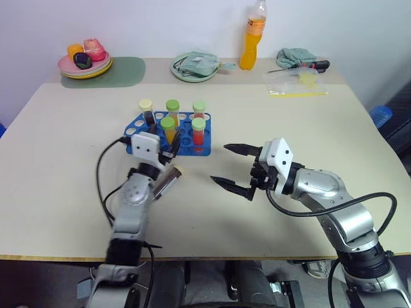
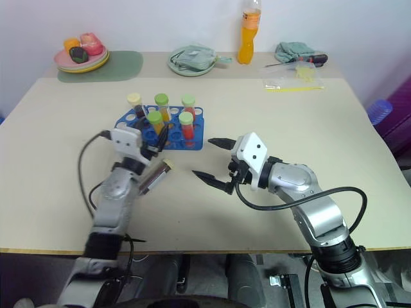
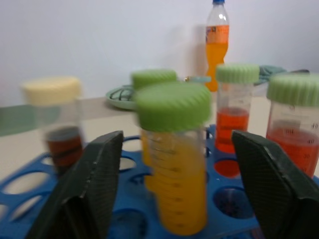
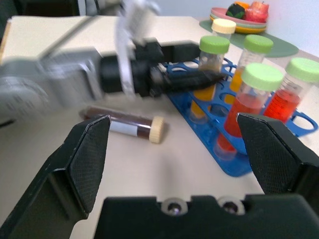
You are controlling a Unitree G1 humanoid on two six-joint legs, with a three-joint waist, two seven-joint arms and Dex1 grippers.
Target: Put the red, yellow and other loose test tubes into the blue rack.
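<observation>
Five capped tubes stand in the blue rack at centre frame; one dark tube lies on the worktop below it. Left gripper and right gripper jaws gape, empty.

worktop: beige | far left: stacked plates with toy food on green mat | far centre: green plate with pale pouch | orange soda bottle upright | far right: teal cloth, screwdriver, clear bag
</observation>
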